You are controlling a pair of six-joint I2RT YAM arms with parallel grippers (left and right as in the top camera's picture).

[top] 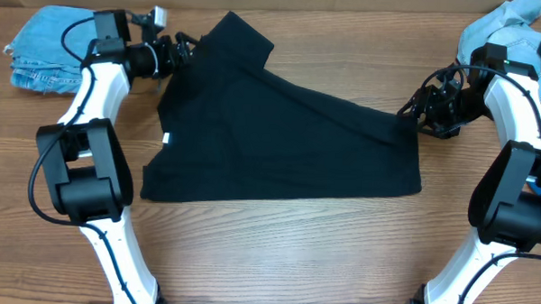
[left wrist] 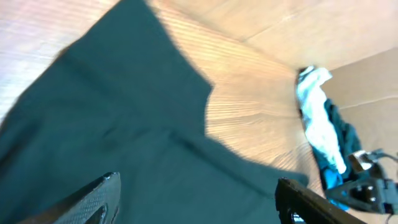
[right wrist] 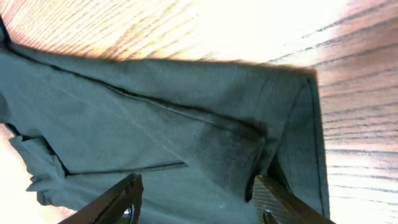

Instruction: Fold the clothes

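Observation:
The black T-shirt (top: 280, 139) lies partly folded in the middle of the table, with a small white tag (top: 166, 137) at its left edge. My left gripper (top: 177, 51) hovers open over the shirt's far left corner; in the left wrist view its jaws (left wrist: 196, 196) spread wide above the dark fabric (left wrist: 124, 143). My right gripper (top: 414, 114) is open at the shirt's right edge; in the right wrist view its jaws (right wrist: 198, 199) straddle a folded hem (right wrist: 205, 130). Folded light-blue denim (top: 41, 46) lies at the far left.
A heap of light-blue denim and blue cloth (top: 507, 29) sits at the far right corner behind the right arm; it also shows in the left wrist view (left wrist: 320, 124). A cardboard wall (left wrist: 348, 37) runs along the table's back edge.

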